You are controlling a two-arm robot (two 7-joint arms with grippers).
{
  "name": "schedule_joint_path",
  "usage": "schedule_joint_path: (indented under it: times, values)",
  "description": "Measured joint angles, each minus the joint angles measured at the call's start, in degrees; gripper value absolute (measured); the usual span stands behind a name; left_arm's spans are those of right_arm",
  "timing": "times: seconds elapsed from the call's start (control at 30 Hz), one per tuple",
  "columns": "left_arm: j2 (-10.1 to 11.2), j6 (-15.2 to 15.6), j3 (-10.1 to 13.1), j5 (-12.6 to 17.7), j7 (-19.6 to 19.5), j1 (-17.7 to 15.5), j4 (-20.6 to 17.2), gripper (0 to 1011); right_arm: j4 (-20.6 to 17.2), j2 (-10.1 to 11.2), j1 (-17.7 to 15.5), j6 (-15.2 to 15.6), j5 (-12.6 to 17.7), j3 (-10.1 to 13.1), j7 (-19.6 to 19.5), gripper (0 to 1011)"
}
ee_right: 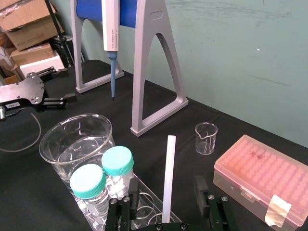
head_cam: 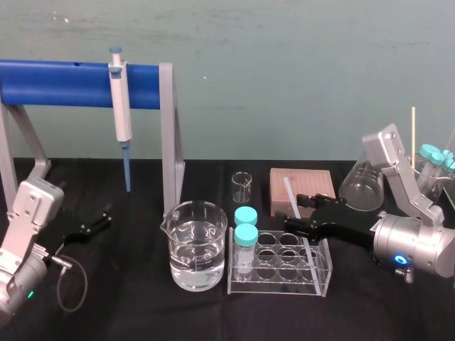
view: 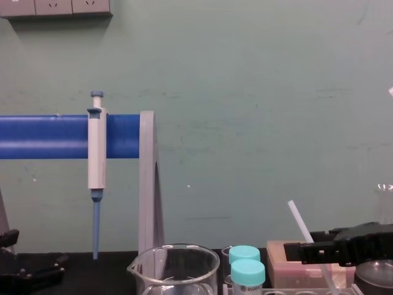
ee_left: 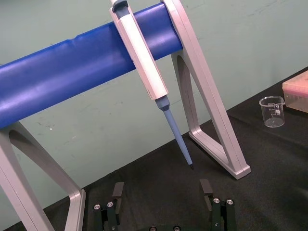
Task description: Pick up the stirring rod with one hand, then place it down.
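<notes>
Fingers (ee_right: 200, 186) of the right gripper (head_cam: 306, 213) are held apart, one on each side of the stirring rod (ee_right: 168, 173) and clear of it, just behind the tube rack (head_cam: 281, 283); the rod is tilted, its upper end raised over the pink tip box (head_cam: 313, 183), its lower end hidden. On the black worktop (head_cam: 142, 312) are listed, by size: a blue-barred stand (head_cam: 64, 83) with a pipette (head_cam: 122, 106) hung on it, a water-filled beaker (head_cam: 193, 256), the rack with two teal-capped vials (head_cam: 246, 234), and a small empty beaker (head_cam: 242, 188). The left gripper (ee_left: 162, 190) is parked by the stand, fingers apart.
</notes>
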Motion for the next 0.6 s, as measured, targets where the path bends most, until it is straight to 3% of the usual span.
schedule_joint_path:
  times: [0.6]
  values:
    - [0.0,0.0,0.0,0.0,0.0,0.0,0.0,1000,0.0,0.0,0.0,0.1,0.2,0.0,0.2,189]
